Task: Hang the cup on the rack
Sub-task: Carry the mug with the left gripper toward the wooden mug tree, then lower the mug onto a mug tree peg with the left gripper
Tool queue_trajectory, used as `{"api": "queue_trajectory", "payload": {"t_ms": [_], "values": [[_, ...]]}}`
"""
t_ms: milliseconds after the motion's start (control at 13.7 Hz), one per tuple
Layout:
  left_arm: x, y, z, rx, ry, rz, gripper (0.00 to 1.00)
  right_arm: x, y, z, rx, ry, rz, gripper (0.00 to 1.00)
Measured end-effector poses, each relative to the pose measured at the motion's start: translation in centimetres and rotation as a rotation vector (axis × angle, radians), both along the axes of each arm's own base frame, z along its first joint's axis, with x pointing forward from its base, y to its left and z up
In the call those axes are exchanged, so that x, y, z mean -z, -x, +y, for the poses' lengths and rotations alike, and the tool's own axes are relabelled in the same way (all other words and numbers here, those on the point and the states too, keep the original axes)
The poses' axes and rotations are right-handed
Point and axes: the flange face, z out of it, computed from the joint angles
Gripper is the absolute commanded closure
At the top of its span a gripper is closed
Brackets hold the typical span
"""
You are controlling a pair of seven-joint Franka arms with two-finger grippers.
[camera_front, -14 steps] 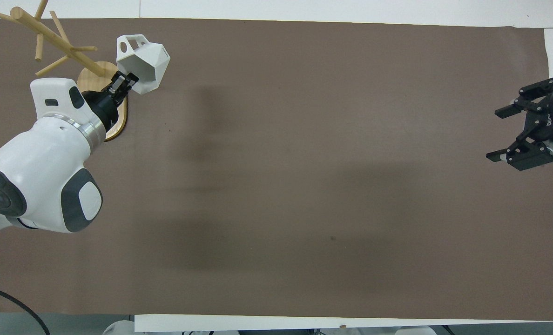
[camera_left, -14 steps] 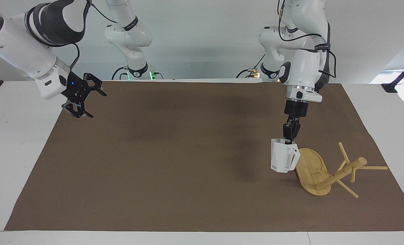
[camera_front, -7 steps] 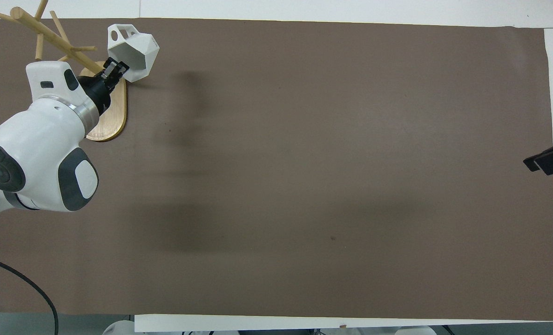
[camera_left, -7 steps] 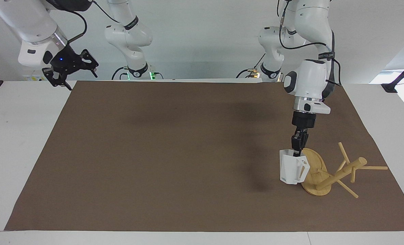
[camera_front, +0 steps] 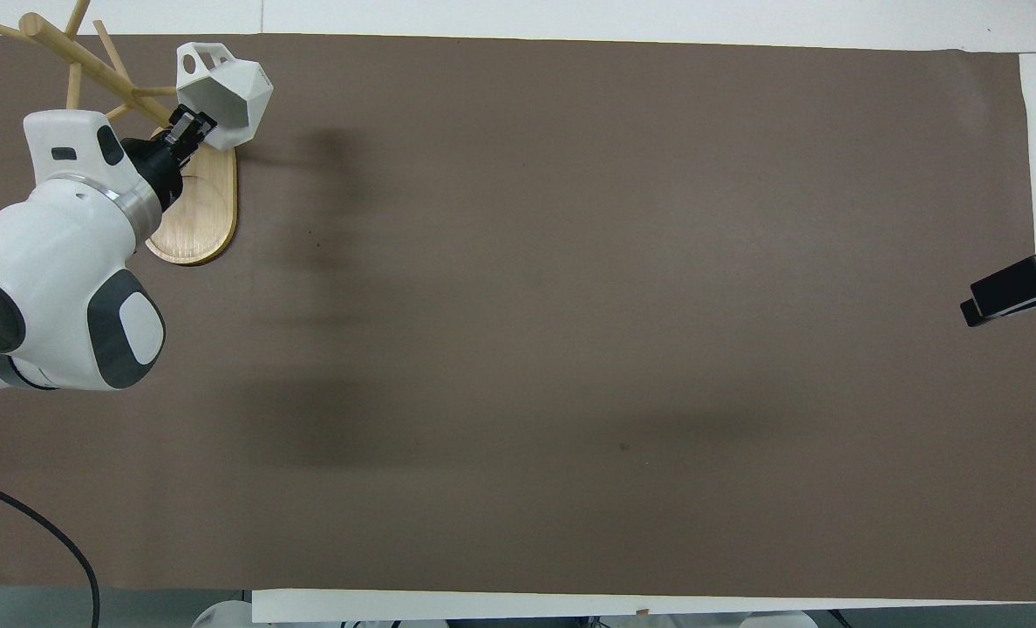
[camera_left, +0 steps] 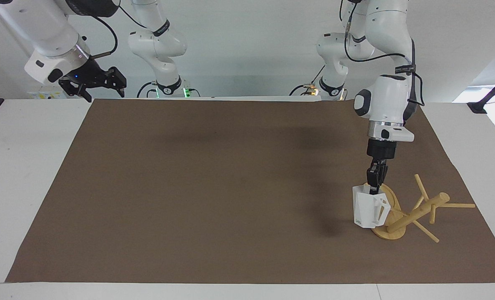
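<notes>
The white faceted cup [camera_left: 367, 210] hangs tipped from my left gripper [camera_left: 374, 188], which is shut on its rim beside the handle. The cup is well above the mat, close to the rack's pegs. The bamboo rack [camera_left: 416, 213] stands at the left arm's end of the table, its pegs bare. In the overhead view the cup [camera_front: 226, 87] sits beside the post, with the left gripper [camera_front: 188, 128] over the rack's base [camera_front: 200, 218]. My right gripper [camera_left: 93, 83] is open and empty, raised over the mat's corner at the right arm's end.
A brown mat [camera_left: 231, 187] covers most of the white table [camera_left: 18, 175]. Only one finger of the right gripper [camera_front: 1011, 295] shows at the overhead view's edge.
My left gripper has carried the cup lower and closer to the rack's post. My right arm has pulled up and back toward the robots' end of the table.
</notes>
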Motion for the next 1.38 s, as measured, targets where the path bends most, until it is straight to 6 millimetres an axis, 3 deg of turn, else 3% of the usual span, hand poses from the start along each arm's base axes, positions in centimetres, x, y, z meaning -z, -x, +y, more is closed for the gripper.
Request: {"api": "queue_trajectory", "payload": {"t_ms": [437, 728, 1383], "values": [[1.1, 0.4, 0.6, -0.009, -0.005, 0.022, 1.00, 0.1, 0.6, -4.0, 0.079, 0.037, -0.006, 0.00], [1.2, 0.1, 2.5, -0.040, -0.006, 0.025, 1.00, 1.0, 0.3, -4.0, 0.112, 0.047, -0.019, 0.00], [2.0, 0.3, 3.9, -0.063, -0.009, 0.043, 1.00, 1.5, 0.3, -3.9, 0.110, 0.047, -0.009, 0.00]]}}
